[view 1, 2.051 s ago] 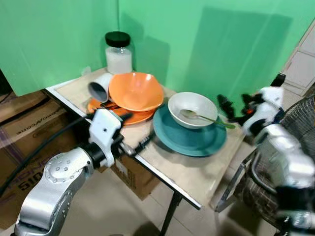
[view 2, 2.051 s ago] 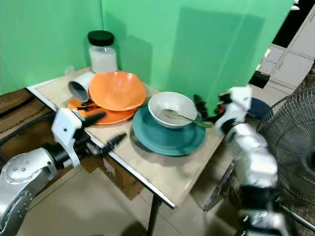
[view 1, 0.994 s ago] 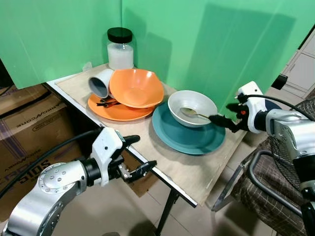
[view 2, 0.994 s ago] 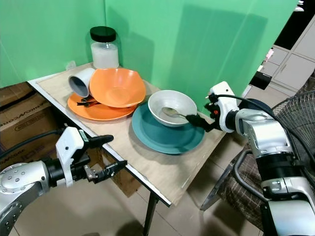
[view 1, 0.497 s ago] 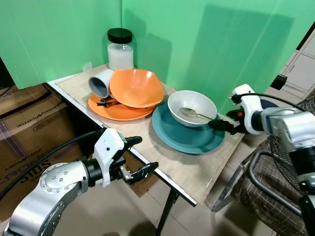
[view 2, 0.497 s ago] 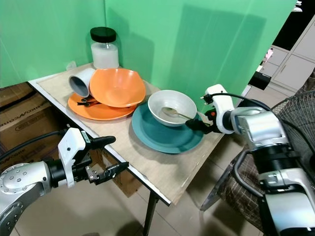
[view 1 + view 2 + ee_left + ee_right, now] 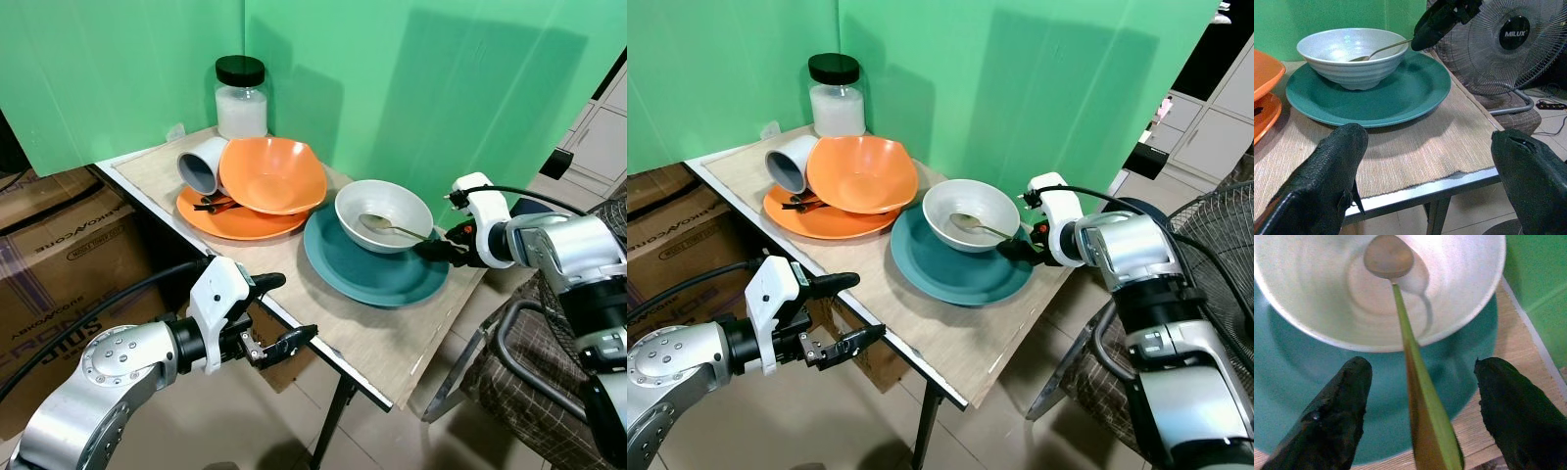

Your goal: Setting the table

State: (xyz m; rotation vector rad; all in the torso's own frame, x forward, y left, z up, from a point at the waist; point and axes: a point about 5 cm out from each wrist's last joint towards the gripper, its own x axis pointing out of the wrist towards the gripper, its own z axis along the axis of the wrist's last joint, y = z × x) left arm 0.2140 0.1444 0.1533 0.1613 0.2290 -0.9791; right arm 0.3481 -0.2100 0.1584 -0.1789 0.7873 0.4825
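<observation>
A small counter [image 7: 392,343] sits mid-frame. One setting looks assembled at centre right: a white bowl [image 7: 383,214] on a teal plate [image 7: 377,275], a spoon [image 7: 394,228] resting inside. The right gripper [image 7: 438,248], fingers spread, straddles the spoon's handle without pinching it. At upper left, an orange bowl [image 7: 271,175], orange plate [image 7: 235,222] and tipped grey cup [image 7: 201,166] remain stacked, apparently unplaced. The left gripper [image 7: 274,311] hangs spread at lower left.

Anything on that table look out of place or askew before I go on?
Yes: the grey cup lies tipped on its side on the orange plate, wedged against the orange bowl, which sits tilted on that plate. Dark utensils lie under them. The white bowl sits upright.
</observation>
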